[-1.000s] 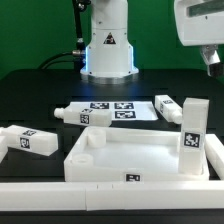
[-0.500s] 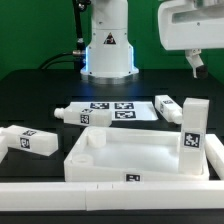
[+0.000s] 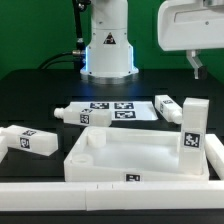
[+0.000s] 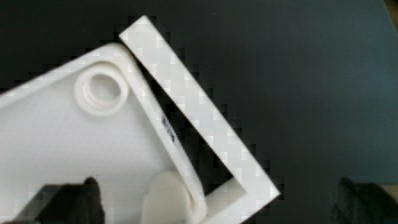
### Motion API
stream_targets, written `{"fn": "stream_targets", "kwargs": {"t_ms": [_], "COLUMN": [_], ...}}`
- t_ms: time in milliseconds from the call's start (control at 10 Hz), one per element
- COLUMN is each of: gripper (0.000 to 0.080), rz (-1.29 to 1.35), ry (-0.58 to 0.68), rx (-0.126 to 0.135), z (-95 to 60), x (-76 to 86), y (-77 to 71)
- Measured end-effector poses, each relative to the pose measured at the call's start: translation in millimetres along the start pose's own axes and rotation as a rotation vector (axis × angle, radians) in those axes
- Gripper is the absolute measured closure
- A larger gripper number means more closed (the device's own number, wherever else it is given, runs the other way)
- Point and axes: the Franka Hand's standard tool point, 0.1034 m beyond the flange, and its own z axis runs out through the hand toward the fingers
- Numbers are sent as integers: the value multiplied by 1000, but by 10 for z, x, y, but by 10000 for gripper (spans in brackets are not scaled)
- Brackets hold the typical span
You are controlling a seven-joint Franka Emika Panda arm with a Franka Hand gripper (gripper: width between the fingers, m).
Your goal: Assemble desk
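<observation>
Fingers were found spread wide, one at each side of the wrist view, with nothing between them and nothing in contact. I record them as open and empty. From the exterior view my fingers hung high over the black desk, toward the exterior view's right, apart from every part.

The tray-like top lay flat on the black desk near the front, rim upward. Two round sockets showed inside its corners on the exterior view's left. The upright leg stood at the top's near corner on the exterior view's right, tag toward the camera. Whether it was seated in a socket I could not tell.

Three more legs lay loose on the black desk. The left leg lay apart from the top, on the exterior view's left. The pegged leg lay just behind the top, its round peg pointing to the exterior view's left and its other end near the marker board. The rear leg lay beside the marker board, behind the upright leg.

The robot base, white with a blue light, stood behind the marker board. A long white bar ran across the front, before the top.

The wrist view showed one corner of the top below my fingers. The raised rim bounded it, a corner socket sat just inside, and black desk lay beyond. Which corner it was I could not tell.
</observation>
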Motion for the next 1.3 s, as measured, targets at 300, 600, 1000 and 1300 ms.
{"fn": "stream_targets", "kwargs": {"t_ms": [300,600,1000,1300], "gripper": [150,150,150,150], "rz": [-165,-340,-589,-711], "ry": [-43,-37,-118,-152], "rx": [-55,-67,-88,-102], "z": [233,236,280,367], "x": [-420,-409,-595,-753], "y": [272,277,425,640]}}
